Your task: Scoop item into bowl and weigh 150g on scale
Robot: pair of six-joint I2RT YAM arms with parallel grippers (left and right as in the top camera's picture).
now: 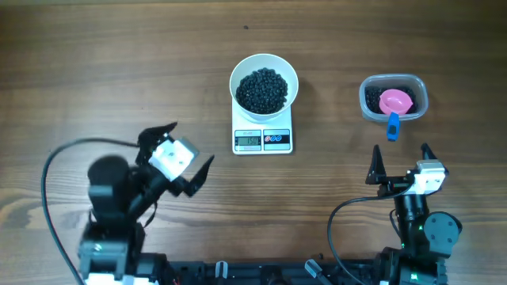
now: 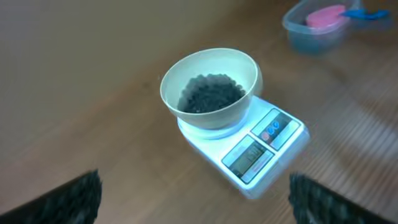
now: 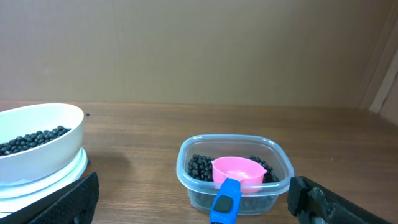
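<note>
The white bowl stands on the white scale and holds a heap of the black bean-like item. In the left wrist view the bowl, its beans and the scale lie ahead of my left gripper, which is open and empty. From above, that left gripper hangs left of the scale. My right gripper is open and empty, just short of the clear tub. The right wrist view catches the bowl at the left edge.
A clear plastic tub at the right holds more beans and a pink scoop with a blue handle that sticks out toward my right gripper. The tub and scoop sit between my right fingers' line of sight.
</note>
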